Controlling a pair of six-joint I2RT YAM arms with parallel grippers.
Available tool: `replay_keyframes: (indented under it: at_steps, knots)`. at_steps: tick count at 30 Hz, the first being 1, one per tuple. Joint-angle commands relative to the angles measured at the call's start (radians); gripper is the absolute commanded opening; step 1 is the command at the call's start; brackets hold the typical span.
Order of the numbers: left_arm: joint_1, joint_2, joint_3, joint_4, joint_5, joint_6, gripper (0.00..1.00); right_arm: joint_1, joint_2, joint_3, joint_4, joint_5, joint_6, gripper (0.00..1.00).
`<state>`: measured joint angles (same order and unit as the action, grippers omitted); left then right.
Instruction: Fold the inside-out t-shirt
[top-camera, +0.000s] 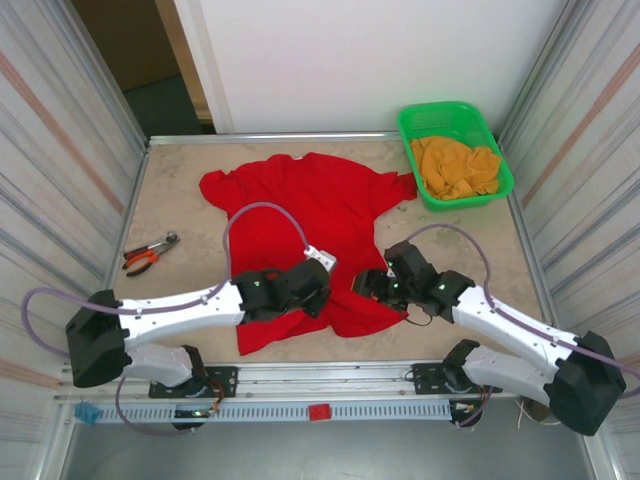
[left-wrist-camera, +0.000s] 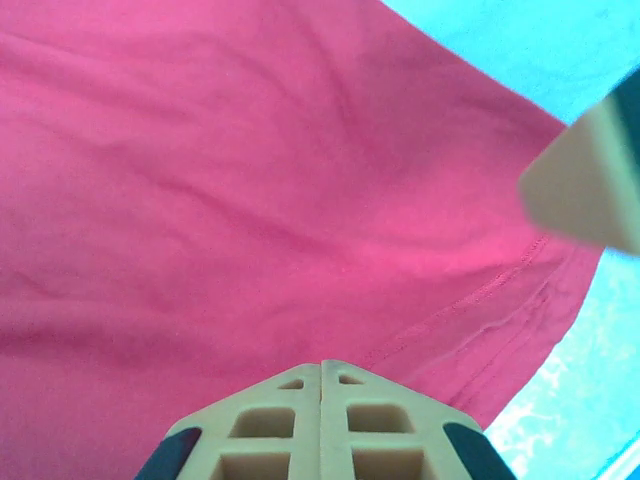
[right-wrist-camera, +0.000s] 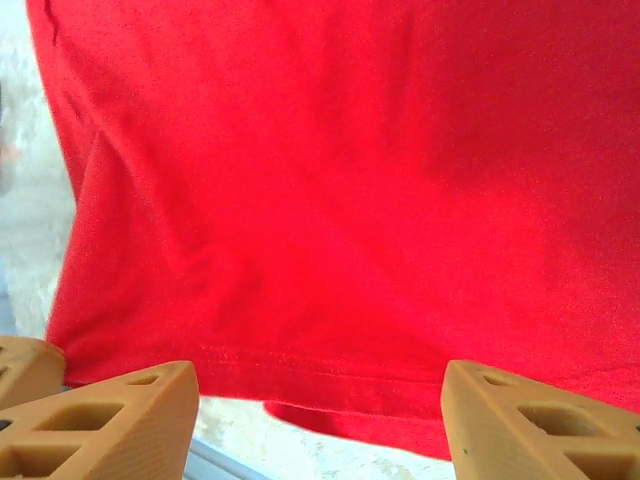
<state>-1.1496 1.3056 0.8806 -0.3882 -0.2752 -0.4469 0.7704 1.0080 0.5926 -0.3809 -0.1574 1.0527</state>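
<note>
The inside-out t-shirt (top-camera: 315, 205) lies spread across the table, bright red, its hem toward the arms. My left gripper (top-camera: 322, 290) is raised over the shirt's near part. In the left wrist view its fingertips (left-wrist-camera: 321, 365) are pressed together above the red cloth (left-wrist-camera: 250, 200) close to the stitched hem, shut on nothing. My right gripper (top-camera: 372, 285) sits just right of it at the hem. Its tan fingers (right-wrist-camera: 130, 415) stand wide apart, open (right-wrist-camera: 320, 400), with the hem (right-wrist-camera: 330, 375) lying between them untouched.
A green basket (top-camera: 503, 165) holding an orange-yellow cloth (top-camera: 455, 168) stands at the back right corner. Red-handled pliers (top-camera: 150, 252) lie at the left, beside the shirt. A white tag (top-camera: 320, 257) shows on the shirt. Metal rails edge the table.
</note>
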Motion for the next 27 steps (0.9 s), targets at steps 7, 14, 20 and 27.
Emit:
replay_keyframes:
  at_steps: [7, 14, 20, 27]
  knots:
    - [-0.001, -0.106, -0.074, -0.016, -0.043, -0.071, 0.00, 0.199, -0.003, -0.002, 0.179, 0.179, 0.419, 0.81]
    - [-0.001, -0.193, -0.092, -0.022, -0.076, -0.081, 0.00, 0.305, 0.045, -0.001, 0.219, 0.246, 0.569, 0.83]
    - [-0.001, -0.266, -0.107, -0.015, -0.075, -0.079, 0.00, 0.308, 0.092, 0.016, 0.248, 0.276, 0.591, 0.83]
    - [-0.001, -0.278, -0.104, -0.026, -0.073, -0.076, 0.00, 0.352, 0.121, 0.046, 0.289, 0.282, 0.646, 0.87]
